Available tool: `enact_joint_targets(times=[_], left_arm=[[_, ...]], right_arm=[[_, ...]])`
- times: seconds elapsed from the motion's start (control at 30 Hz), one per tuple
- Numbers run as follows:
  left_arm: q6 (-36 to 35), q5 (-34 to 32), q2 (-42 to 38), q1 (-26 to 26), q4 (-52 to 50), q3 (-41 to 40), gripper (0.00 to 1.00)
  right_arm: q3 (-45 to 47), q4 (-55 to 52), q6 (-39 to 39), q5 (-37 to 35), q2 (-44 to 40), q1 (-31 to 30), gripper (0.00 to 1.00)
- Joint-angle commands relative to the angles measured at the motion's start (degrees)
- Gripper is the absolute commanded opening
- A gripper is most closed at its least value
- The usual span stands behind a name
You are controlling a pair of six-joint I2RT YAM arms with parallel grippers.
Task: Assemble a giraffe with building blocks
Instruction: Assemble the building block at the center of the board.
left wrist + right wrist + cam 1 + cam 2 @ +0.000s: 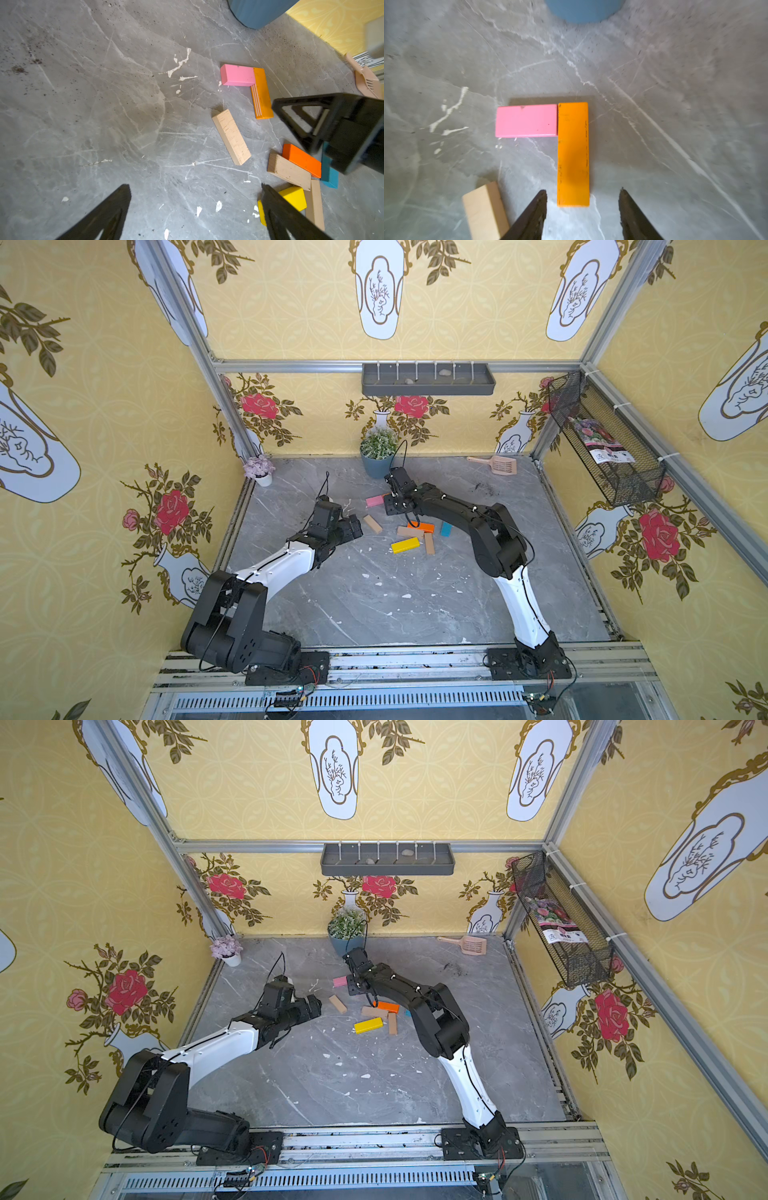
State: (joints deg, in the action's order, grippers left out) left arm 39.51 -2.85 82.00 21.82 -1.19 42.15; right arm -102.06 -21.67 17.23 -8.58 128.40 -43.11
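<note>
Two of the building blocks are placed, so the giraffe (259, 87) is barely begun; the pink block (526, 120) touches the far end of an orange block (573, 153) as head and first neck piece. Six more lie loose on the table (374, 605), five grouped at about 5 o'clock from the pair and a wooden one apart at about 7. The neck's long axis runs roughly 12 to 6 o'clock; the head lies crosswise, pointing toward 9. The right end effector (582, 191) straddles the neck's near end, partly spread and holding nothing; the left end effector (193, 197) hangs wide and empty at 9 o'clock.
</note>
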Motion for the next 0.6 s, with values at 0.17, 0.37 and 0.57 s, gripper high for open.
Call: enact_joint_targets(times=[0.17, 0.37, 0.57], left_arm=[[0.42, -0.86, -0.62, -0.02, -0.47, -0.40, 0.99], [0.46, -1.34, -1.81, 0.06, 0.21, -1.32, 0.99], [0.70, -0.62, -1.05, 0.01, 0.58, -1.29, 0.99]], right_arm=[[18.37, 5.19, 1.59, 8.94, -13.51, -0.61, 0.58], [27.04, 9.64, 7.83, 15.23, -15.59, -3.32, 0.58], [27.71, 10.49, 8.12, 15.34, -14.27, -4.96, 0.58]])
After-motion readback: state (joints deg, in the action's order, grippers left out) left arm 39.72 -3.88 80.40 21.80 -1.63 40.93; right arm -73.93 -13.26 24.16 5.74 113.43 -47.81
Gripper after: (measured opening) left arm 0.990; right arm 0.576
